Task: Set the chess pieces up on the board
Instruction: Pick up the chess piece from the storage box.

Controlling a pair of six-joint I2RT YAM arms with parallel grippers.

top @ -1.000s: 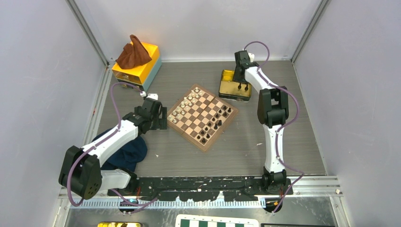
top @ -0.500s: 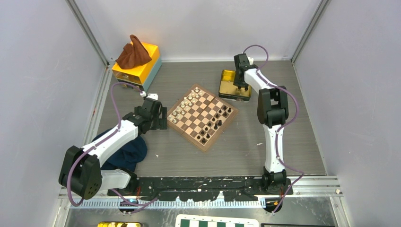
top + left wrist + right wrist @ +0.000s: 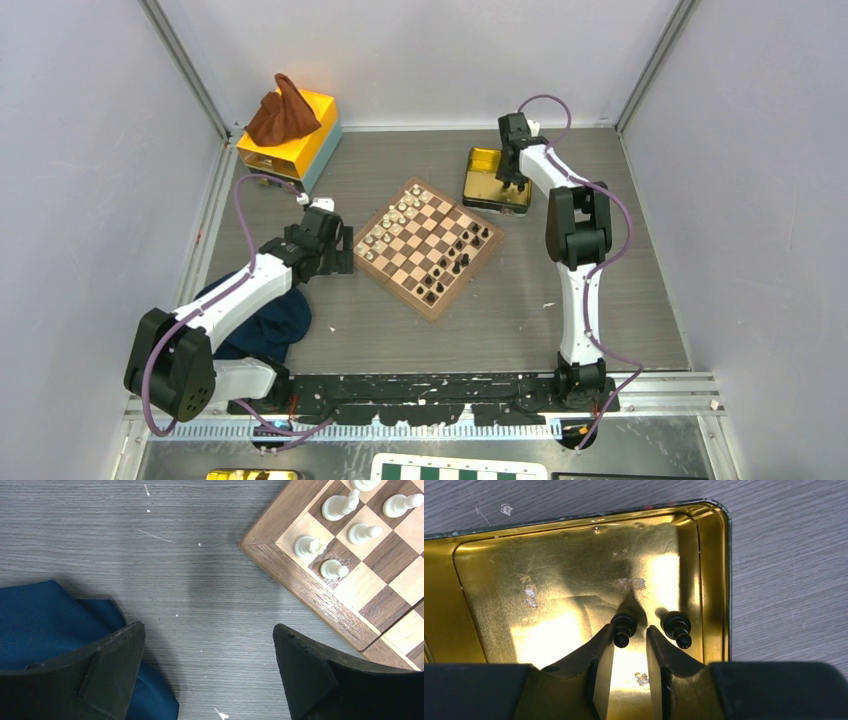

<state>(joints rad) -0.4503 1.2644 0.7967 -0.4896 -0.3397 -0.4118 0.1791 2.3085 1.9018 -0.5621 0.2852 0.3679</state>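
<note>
The board (image 3: 433,309) lies at the table's middle, with black chess pieces (image 3: 455,262) along its right side and cream ones (image 3: 392,222) along its left. Two black pawns stand in a gold tin (image 3: 549,580). One pawn (image 3: 623,623) sits at the tips of my right gripper (image 3: 633,628), against the left finger, with a gap to the right finger. The other pawn (image 3: 677,626) stands just outside the right finger. The jaws are narrow but open. My left gripper (image 3: 207,630) hangs wide open over bare table by the board's corner (image 3: 260,550).
A blue cloth (image 3: 45,615) lies under the left finger (image 3: 107,665). An orange box (image 3: 290,140) with a brown cloth on it stands at the back left. The gold tin (image 3: 484,178) sits at the back right of the board. A green-and-white board (image 3: 460,470) lies beyond the near edge.
My right gripper has shifted slightly over the tin and its jaws have narrowed around one pawn. The left arm has not moved.
</note>
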